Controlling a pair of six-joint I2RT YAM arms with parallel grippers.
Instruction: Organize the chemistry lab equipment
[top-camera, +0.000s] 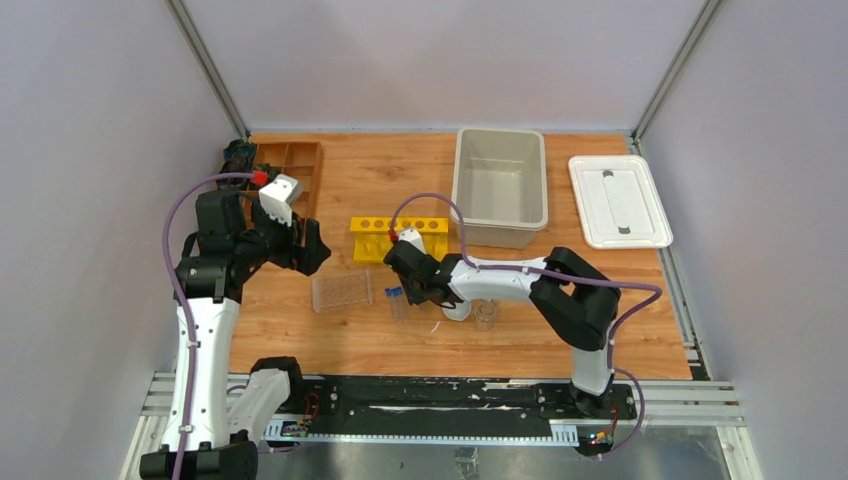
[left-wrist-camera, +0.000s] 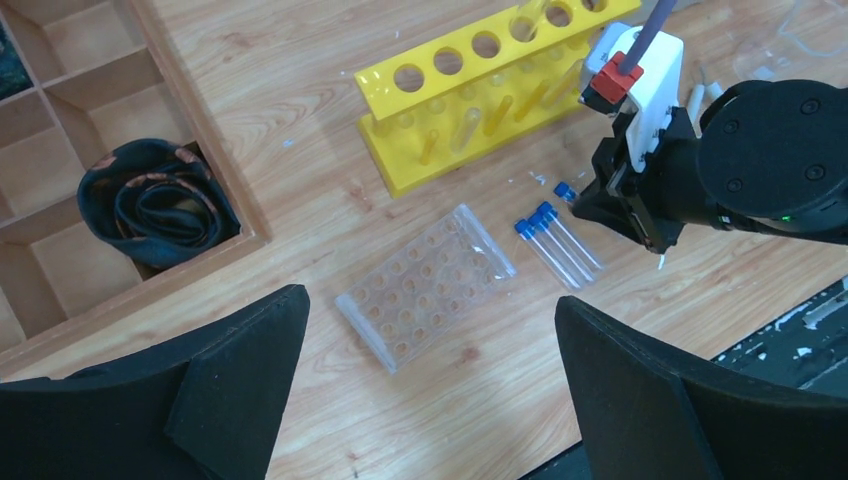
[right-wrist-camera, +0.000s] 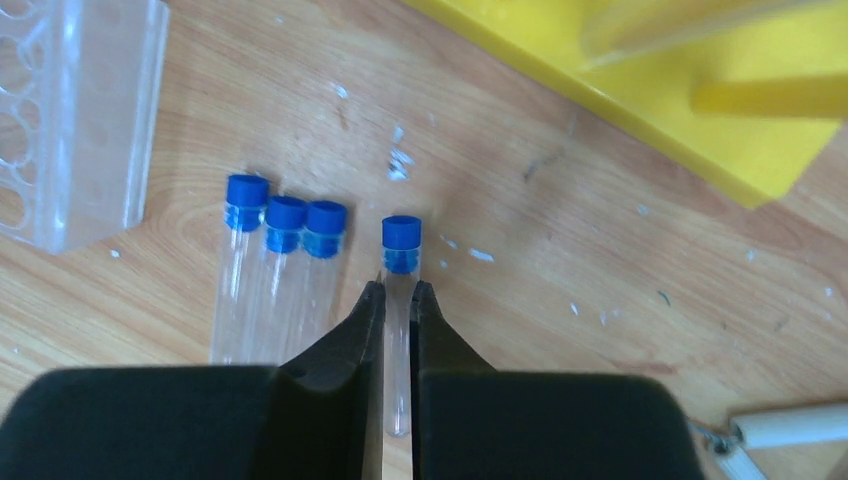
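right gripper (right-wrist-camera: 398, 290): mine, closed and empty, fingertips over one tube (right-wrist-camera: 400, 250) just under the blue cap.
tube place: flat on the table, right of the clear rack (right-wrist-camera: 80, 110), tip under my palm.
three tubes (right-wrist-camera: 280, 270): side by side between the clear rack and that tube.
why: probably to lift it alone, cap-end up, for a rack hole.
left gripper (left-wrist-camera: 428, 310): wide open, empty, above the clear rack.
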